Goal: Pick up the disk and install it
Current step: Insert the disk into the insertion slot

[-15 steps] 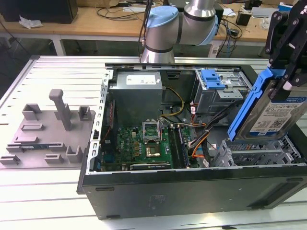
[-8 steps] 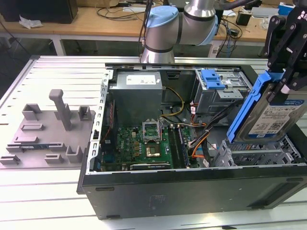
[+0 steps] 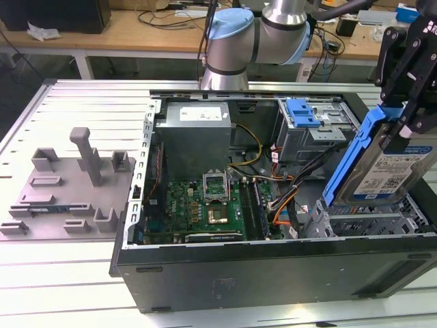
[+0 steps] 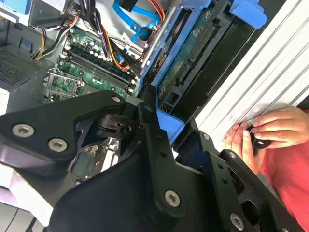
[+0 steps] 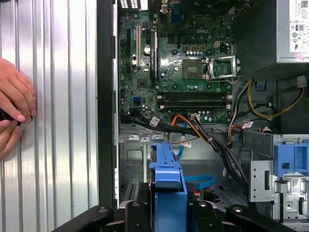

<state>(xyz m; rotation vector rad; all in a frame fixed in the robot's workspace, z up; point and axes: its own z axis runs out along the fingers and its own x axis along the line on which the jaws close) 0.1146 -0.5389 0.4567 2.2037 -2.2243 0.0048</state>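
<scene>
My gripper (image 3: 404,126) is clamped on the disk (image 3: 389,171), gripping the upper end of its blue bracket, so the disk hangs on edge, tilted. Just beneath it sits the metal cage (image 3: 379,220) inside the open case (image 3: 273,268). Farther off lies the motherboard (image 3: 205,205). Outside the case, a person's hands (image 5: 14,111) rest on the ribbed table (image 5: 58,96).

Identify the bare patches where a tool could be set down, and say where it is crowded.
Free: the ribbed table behind the grey fixture, and the strip in front of the computer case. Crowded: inside the case, with motherboard and cables, and where the end effector holds the disk.
</scene>
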